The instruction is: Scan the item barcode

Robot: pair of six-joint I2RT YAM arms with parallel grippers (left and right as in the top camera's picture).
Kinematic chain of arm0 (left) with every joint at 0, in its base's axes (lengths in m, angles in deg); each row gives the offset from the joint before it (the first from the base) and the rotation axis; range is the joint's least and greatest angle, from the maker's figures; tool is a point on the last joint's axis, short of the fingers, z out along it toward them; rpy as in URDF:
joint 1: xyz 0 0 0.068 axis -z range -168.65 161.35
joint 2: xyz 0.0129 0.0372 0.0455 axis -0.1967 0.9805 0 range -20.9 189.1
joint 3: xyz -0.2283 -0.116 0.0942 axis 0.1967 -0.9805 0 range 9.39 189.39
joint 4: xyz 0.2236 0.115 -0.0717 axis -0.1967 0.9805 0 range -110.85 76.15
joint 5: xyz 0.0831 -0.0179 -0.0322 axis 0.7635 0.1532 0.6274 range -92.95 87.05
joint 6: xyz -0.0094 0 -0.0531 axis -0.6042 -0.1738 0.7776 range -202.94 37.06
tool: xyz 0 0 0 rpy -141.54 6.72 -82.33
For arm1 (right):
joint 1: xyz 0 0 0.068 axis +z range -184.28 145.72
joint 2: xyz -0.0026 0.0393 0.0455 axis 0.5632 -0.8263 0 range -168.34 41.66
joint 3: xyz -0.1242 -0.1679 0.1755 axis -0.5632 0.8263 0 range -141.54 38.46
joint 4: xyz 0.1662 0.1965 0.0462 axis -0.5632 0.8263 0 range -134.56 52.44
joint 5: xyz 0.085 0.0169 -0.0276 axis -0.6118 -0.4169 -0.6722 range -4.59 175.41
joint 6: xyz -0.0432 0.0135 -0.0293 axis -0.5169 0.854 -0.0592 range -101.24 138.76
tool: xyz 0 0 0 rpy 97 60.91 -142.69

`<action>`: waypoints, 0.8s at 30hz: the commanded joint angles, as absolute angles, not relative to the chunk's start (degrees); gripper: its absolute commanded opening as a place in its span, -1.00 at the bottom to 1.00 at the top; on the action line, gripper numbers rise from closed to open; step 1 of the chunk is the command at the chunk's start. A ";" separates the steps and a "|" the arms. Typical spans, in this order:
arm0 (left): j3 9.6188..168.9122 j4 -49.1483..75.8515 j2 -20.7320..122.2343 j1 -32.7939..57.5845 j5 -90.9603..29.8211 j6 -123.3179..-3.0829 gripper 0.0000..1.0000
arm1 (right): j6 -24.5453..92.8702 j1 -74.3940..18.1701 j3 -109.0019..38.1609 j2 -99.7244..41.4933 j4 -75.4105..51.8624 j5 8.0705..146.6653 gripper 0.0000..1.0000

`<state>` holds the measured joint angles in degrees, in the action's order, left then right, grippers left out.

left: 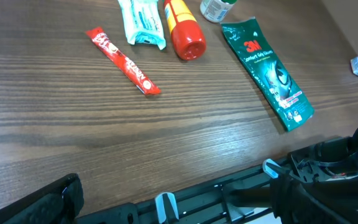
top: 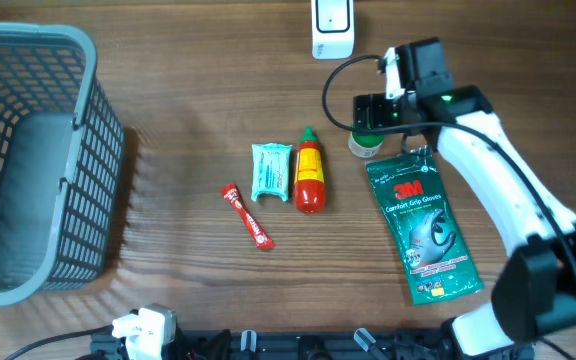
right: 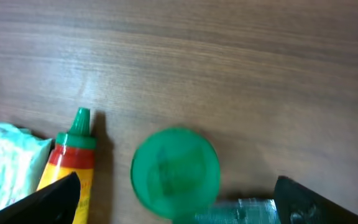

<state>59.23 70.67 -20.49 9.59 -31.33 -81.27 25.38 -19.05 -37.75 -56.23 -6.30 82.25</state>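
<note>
Holds the right gripper (right: 176, 190) spread wide and clutching nothing, with one dark finger (right: 51, 202) in each lower corner of the wrist view. Frames between them the round green lid of a small jar (top: 365, 146), upright on the wooden table (top: 188, 90) and touched by neither finger. Hangs directly above that jar in the overhead view, reaching in from the right side.

Shows, right at the jar's near side, the top edge of a green 3M Comfort Grip Gloves packet (top: 423, 225), flat and slanted toward the right; impossible to tell whether the two touch.

Left of the jar: a red sauce bottle (top: 309, 172) with a green nozzle, lying down, nozzle pointing away from the robot. Against its left side, a teal-and-white sachet (top: 271, 170). Nearer and further left, apart from both, a thin red stick sachet (top: 247, 215) lying diagonally.

Beyond the gripper, at the far edge of the table, a white scanner (top: 333, 25), apart from the jar. At the far left, a grey mesh basket (top: 103, 190).

Holds the left gripper (left: 185, 208) high at the near edge by the black rail (left: 229, 190), likewise open and empty, one finger in the lower left corner of its view, the other lost among dark hardware at the right.
</note>
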 commanded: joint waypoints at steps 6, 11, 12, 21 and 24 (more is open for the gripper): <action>59.21 70.52 -20.62 9.63 -31.42 -81.13 1.00 | 20.00 -15.47 -37.60 -63.20 -11.85 81.38 1.00; 59.21 70.52 -20.62 9.63 -31.42 -81.13 1.00 | 22.36 -12.25 -37.60 -68.67 -13.01 93.71 0.99; 59.21 70.52 -20.62 9.63 -31.42 -81.13 1.00 | 23.39 -12.23 -37.60 -69.08 -12.92 95.63 0.99; 59.21 70.52 -20.62 9.63 -31.40 -81.13 1.00 | 28.11 -12.15 -37.84 -69.23 -11.44 94.54 1.00; 59.21 70.52 -20.62 9.63 -31.40 -81.13 1.00 | 35.87 -12.15 -37.84 -69.23 -8.64 91.83 0.99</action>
<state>59.23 70.65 -20.49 9.59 -31.33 -81.29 27.67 -12.23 -37.77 -68.82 -9.84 94.06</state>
